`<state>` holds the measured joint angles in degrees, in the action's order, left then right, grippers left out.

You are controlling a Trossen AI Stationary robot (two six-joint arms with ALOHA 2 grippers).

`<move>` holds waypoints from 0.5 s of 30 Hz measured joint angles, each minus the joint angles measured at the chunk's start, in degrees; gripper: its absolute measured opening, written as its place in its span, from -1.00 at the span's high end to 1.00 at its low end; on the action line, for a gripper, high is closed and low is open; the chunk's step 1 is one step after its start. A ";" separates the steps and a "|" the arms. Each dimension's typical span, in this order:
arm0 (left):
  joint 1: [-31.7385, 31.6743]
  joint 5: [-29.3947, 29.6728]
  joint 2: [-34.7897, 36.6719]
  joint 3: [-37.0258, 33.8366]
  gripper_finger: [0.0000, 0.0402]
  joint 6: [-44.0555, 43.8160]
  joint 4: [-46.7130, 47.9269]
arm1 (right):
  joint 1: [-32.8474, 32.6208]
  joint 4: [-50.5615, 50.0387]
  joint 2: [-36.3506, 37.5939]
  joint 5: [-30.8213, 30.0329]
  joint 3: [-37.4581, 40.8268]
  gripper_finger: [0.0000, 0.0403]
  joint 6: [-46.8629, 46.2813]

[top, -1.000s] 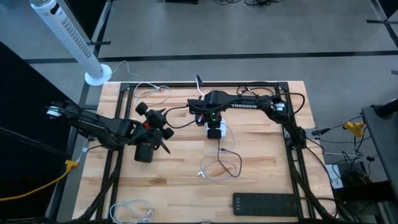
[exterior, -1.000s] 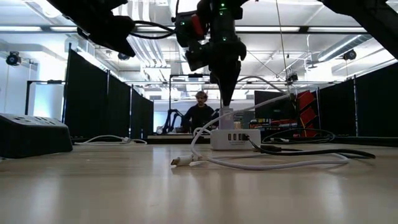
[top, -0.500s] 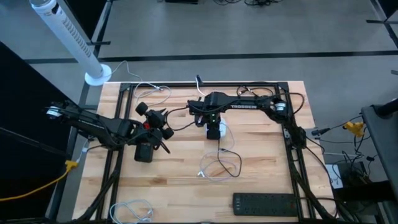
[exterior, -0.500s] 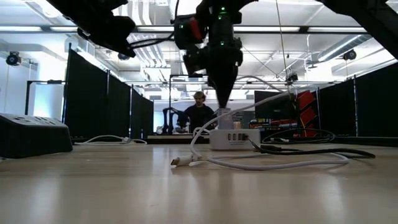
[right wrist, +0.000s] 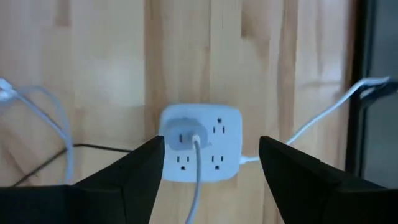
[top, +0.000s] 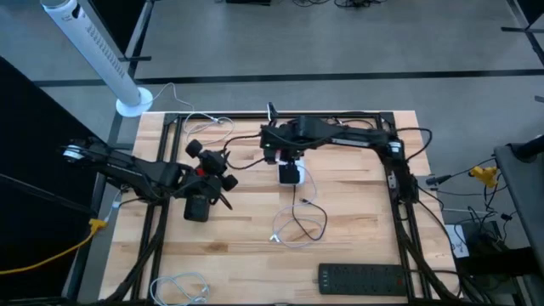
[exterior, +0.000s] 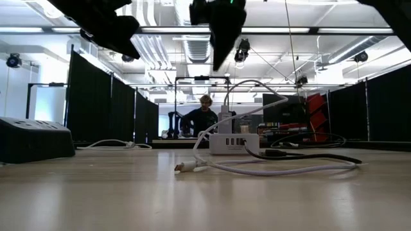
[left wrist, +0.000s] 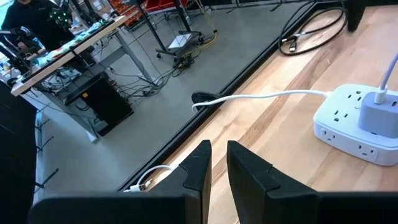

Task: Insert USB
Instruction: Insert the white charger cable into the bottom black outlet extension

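Right gripper (right wrist: 205, 171) hangs above the white power block (right wrist: 200, 143), fingers spread wide, nothing between them; in its wrist view the two dark fingers frame the block on either side, clear of it. A spread like that directly over the block reads as a release: nothing is left for the gripper to hold, and being well clear above keeps it off the cable. Directly below the gripper, a pale grey charger plug (right wrist: 184, 133) sits seated in one of the block's top outlets, a white cable (right wrist: 197, 180) running out from it. The plug stands upright in the low view (exterior: 225, 123), which suggests it is pushed home rather than resting loose, though the depth of the seat cannot be confirmed. The block's side face shows a row of USB ports (exterior: 234, 142); whether any is occupied is too small to tell. Farther out from the gripper, the white cable loops across the wooden table (top: 357, 221), ending in a free connector (exterior: 183, 168) lying flat on the table, near the block but apart from it. A dark cable (exterior: 302, 156) trails off the block's other side. Left gripper (left wrist: 215, 167) waits well away from the block at the table's side, raised, fingers nearly together with only a narrow gap, gripping nothing; parked there it leaves the working area free. A black power strip (top: 364, 277) lies at the table's near edge, untouched. A person (exterior: 204, 117) sits in the room beyond.
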<state>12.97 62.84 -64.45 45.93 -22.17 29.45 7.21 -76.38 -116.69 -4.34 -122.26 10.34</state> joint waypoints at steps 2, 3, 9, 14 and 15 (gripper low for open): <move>0.05 -0.09 0.13 0.07 0.81 -0.29 0.00 | -0.99 1.00 1.72 -0.02 0.26 -0.19 0.15; 0.15 -0.27 0.26 0.07 0.81 -0.37 0.06 | -1.61 1.39 2.25 0.02 0.42 -0.17 0.43; 0.97 -3.43 1.19 0.11 0.81 -1.10 0.20 | -6.25 4.39 4.75 0.41 2.64 -0.03 2.62; 2.07 -4.10 1.53 0.11 0.81 -1.49 0.35 | -10.42 5.29 6.15 4.32 8.00 0.06 3.85; 2.35 -4.13 1.57 0.11 0.81 -1.51 0.37 | -11.33 5.35 6.94 4.32 9.58 0.08 3.90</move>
<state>15.32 58.71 -62.87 46.04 -23.68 29.82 -4.11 -71.03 -109.75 -0.01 -112.67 14.23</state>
